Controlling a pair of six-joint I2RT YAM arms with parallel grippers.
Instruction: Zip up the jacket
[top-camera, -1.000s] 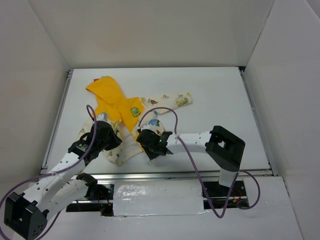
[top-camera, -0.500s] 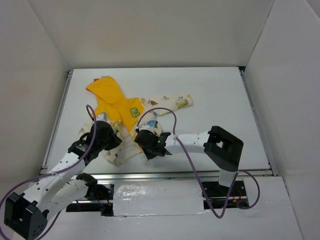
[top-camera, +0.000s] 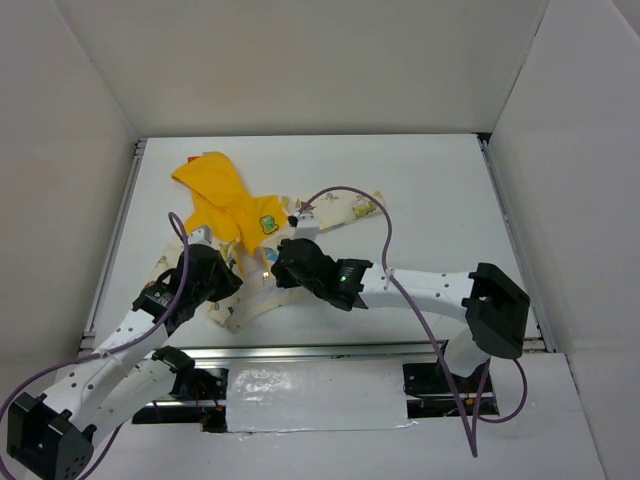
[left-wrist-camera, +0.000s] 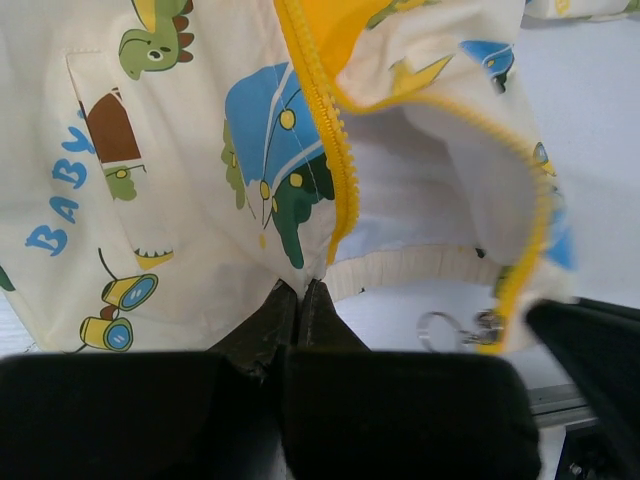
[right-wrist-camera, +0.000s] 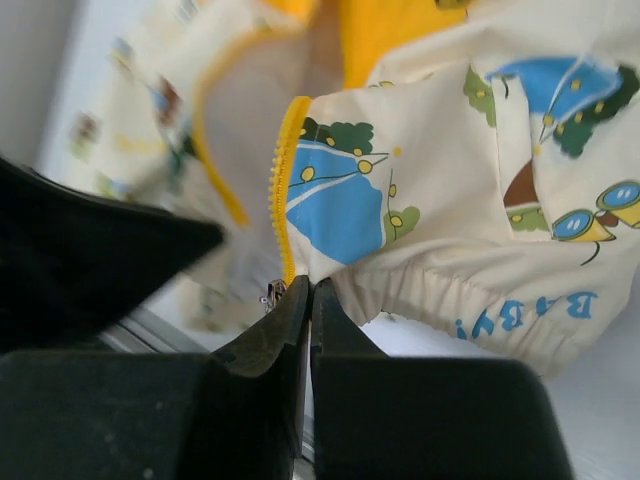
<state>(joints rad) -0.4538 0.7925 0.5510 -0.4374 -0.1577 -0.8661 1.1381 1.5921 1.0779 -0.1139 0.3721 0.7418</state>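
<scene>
The jacket (top-camera: 240, 215) lies open-fronted on the desk (top-camera: 430, 190), with its hem (left-wrist-camera: 400, 268) nearest the arms. The left hand (left-wrist-camera: 298, 300) is clenched on the hem at the foot of one zipper edge (left-wrist-camera: 320, 120). The right hand (right-wrist-camera: 309, 300) pinches the other front's corner beside the slider (right-wrist-camera: 272, 293), probably to bring the halves together. The yellow hood (top-camera: 205, 175) lies farthest away.

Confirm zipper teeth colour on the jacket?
Bright yellow zipper teeth on the jacket; clearest in the left wrist view.

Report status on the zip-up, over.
Left fingers shut on jacket hem, at one zipper base. Right fingers shut on the other front edge's bottom. Front open, teeth not joined. Nothing seen in the way.
</scene>
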